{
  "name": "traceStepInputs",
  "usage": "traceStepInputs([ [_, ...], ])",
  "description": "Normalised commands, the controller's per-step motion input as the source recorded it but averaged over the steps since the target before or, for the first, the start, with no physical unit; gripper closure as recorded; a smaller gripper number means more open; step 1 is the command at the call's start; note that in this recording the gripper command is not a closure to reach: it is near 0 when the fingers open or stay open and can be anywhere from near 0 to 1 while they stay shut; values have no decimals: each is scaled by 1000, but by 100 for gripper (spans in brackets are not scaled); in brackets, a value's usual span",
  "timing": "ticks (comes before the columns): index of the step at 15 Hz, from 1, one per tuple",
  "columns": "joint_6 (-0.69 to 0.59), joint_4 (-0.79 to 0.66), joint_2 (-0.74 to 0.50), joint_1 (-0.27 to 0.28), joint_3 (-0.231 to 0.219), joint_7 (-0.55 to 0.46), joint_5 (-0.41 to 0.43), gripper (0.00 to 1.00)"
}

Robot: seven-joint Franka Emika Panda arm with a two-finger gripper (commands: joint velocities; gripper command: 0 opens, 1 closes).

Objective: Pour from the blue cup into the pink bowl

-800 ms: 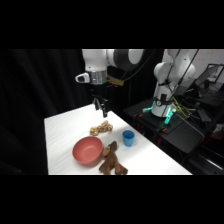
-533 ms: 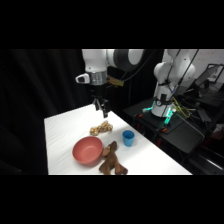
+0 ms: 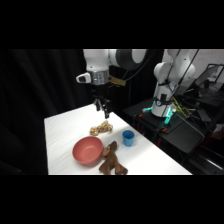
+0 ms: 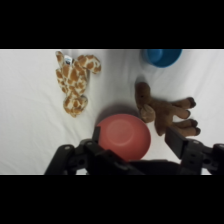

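Apparently empty pink bowl (image 4: 124,136), blue cup (image 3: 128,137).

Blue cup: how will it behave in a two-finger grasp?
The cup looks like small plain plastic, so probably light and a bit slippery. It stands upright and slightly tapered; an off-centre push may tip it. The plush toy beside it leaves little room on that side.

A robotics lab: a white table (image 3: 65,135) set against black curtains (image 3: 40,85), a white arm (image 3: 107,59) over it at 12 o'clock, and the arm's base (image 3: 167,80) on a dark bench (image 3: 175,131) at 2 o'clock.
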Motion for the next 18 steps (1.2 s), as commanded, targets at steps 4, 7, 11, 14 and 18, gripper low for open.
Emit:
traceStepInputs([
  [4, 31, -372, -374, 88, 135, 160, 141, 0],
  [7, 176, -440, -308, 94, 130, 211, 120, 0],
  [11, 282, -355, -200, 80, 116, 209, 92, 0],
  [14, 438, -317, -126, 33, 68, 162, 104, 0],
  [18, 414, -290, -30, 9, 39, 86, 148, 0],
])
